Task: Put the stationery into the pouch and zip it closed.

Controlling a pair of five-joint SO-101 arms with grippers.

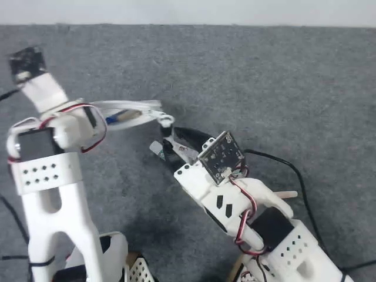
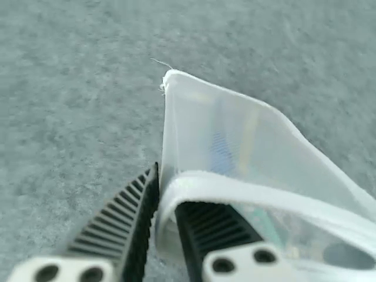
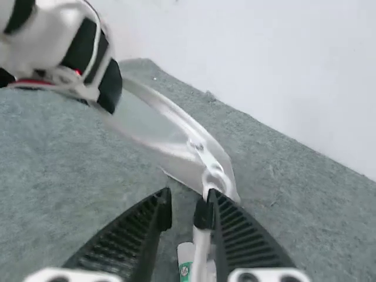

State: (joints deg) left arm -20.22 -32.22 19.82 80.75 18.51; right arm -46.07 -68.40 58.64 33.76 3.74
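A: Status wanted. Where is the pouch?

B: Pouch [image 2: 235, 147] is held up off the worktop [image 1: 264, 76] by one end. Left claw [image 2: 163, 197] is clamped on the zip band at that corner. Stationery [image 1: 116, 117] is seen through the clear wall, so it is judged loaded. Blue and yellow shapes, nothing more can be told.

A: Right claw?

B: Right claw [image 3: 185, 197] is set at the far end, jaws a narrow gap apart. Zip pull [image 3: 210, 170] hangs between them, laid against one jaw and not pinched. Zipping is judged the step in hand. How far the zip is already run cannot be told.

A: Failure modes?

B: Three are expected.
- The pull could be missed if the jaws are shut off-centre, as it is thin and dangles.
- If it is dragged without counter-tension, the soft pouch would be bunched and the slider jammed.
- The band could be slipped out of the left claw under load, since only an edge is held. The contents would be dropped with it.

A: Obstructions?

B: Little is found. If the slider is run toward the left claw, the run would be stopped short by its jaws. A cable [image 1: 270, 157] lies beside the right arm, apart from the pouch. A wall [image 3: 264, 59] is seen behind the worktop, well apart.
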